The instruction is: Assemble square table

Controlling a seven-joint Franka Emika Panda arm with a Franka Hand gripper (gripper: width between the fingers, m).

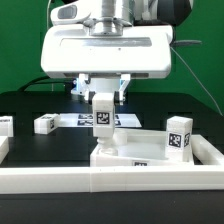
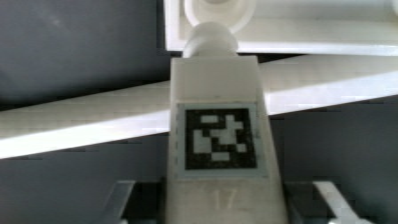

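Firmly, the gripper (image 1: 103, 98) clasped a tagged white leg (image 1: 102, 116) upright. Its lower end stood at the square tabletop's (image 1: 150, 162) corner.

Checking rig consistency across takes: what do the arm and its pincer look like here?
The pincer has a wide, boxy white housing with rounded corners and a grey seam, and short pale fingers. Above it sit a silvery round flange and a black wrist segment. No markings show.

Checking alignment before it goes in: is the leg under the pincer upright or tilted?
Upright. In the exterior view the leg hangs vertical from the pincer, its lower end at the tabletop corner.
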